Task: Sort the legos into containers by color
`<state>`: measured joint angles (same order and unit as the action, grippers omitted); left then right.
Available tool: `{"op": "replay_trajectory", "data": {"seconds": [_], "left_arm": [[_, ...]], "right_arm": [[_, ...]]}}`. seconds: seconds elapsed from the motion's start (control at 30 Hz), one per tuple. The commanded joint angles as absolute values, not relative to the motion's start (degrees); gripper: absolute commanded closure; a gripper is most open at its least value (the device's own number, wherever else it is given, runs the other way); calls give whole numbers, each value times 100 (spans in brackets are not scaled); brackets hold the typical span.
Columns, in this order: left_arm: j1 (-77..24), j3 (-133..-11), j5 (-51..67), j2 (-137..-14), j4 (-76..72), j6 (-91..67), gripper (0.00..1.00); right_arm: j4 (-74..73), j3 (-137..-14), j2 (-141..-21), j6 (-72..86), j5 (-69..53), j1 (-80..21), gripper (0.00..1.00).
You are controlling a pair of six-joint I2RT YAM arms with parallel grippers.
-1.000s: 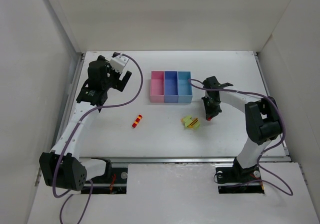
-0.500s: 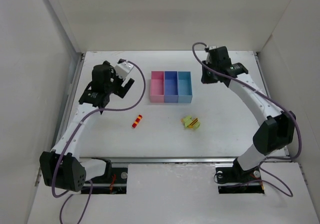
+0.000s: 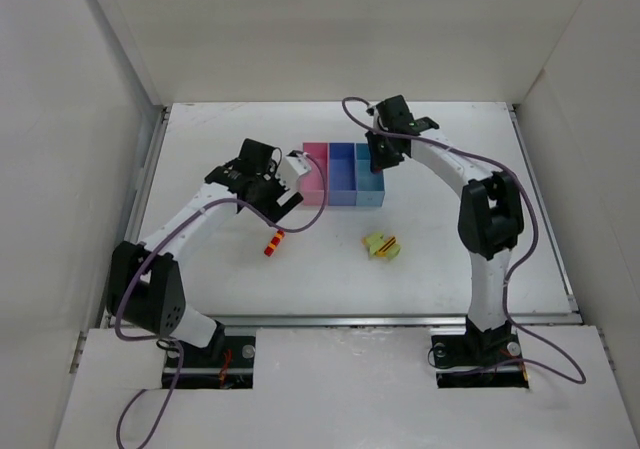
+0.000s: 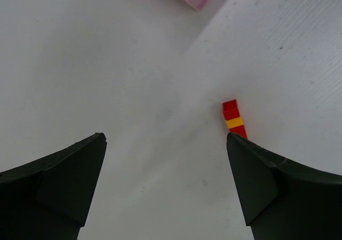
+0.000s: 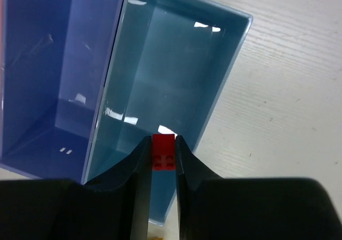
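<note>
- Drop-off step: the right claw (image 5: 163,141) pinches a red brick (image 5: 163,153) above the light blue bin (image 5: 181,74), at the row's right end. Next it only needs to open.
- The left claw (image 4: 165,144) hangs spread wide over the bench (image 4: 107,63), with the red-and-yellow stack (image 4: 234,120) just beside one finger. Centring comes next.

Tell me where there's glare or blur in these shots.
Right wrist view: white glare patches inside the light blue bin; the right claw is blurred, its red brick sharp. Left wrist view: left claw soft-edged, red-and-yellow stack crisp. Top view: evenly lit.
</note>
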<state>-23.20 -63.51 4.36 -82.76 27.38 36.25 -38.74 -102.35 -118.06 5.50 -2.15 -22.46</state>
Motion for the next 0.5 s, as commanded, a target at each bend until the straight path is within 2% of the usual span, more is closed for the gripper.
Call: {"op": "replay_trajectory", "data": {"seconds": [0.0, 0.03, 0.17, 0.2, 0.3, 0.37, 0.47], "left_arm": [[-2329, -6741, 1177, -8393, 3085, 3182, 5], [-2329, -6741, 1265, -8446, 3163, 3121, 6], [-2381, -6505, 1485, -8560, 3234, 3006, 7], [-2382, -6504, 1485, -8561, 3287, 3006, 7], [-2487, -6372, 1381, -8630, 3287, 2919, 6], [-2548, -6372, 1302, -8788, 3287, 2777, 4], [-2549, -6372, 1230, -8982, 3357, 2611, 4]], "right_arm": [[-3753, -10521, -11602, 404, -396, -2285, 91], [-3753, -10521, -11654, 404, -396, -2285, 91], [-3700, -10573, -11707, 352, -500, -2285, 63], [-3700, -10573, -11707, 352, -501, -2285, 47], [-3700, -10626, -11655, 352, -624, -2285, 20], [-3700, -10679, -11593, 352, -694, -2285, 16], [-3771, -10819, -11400, 404, -694, -2285, 16]]}}
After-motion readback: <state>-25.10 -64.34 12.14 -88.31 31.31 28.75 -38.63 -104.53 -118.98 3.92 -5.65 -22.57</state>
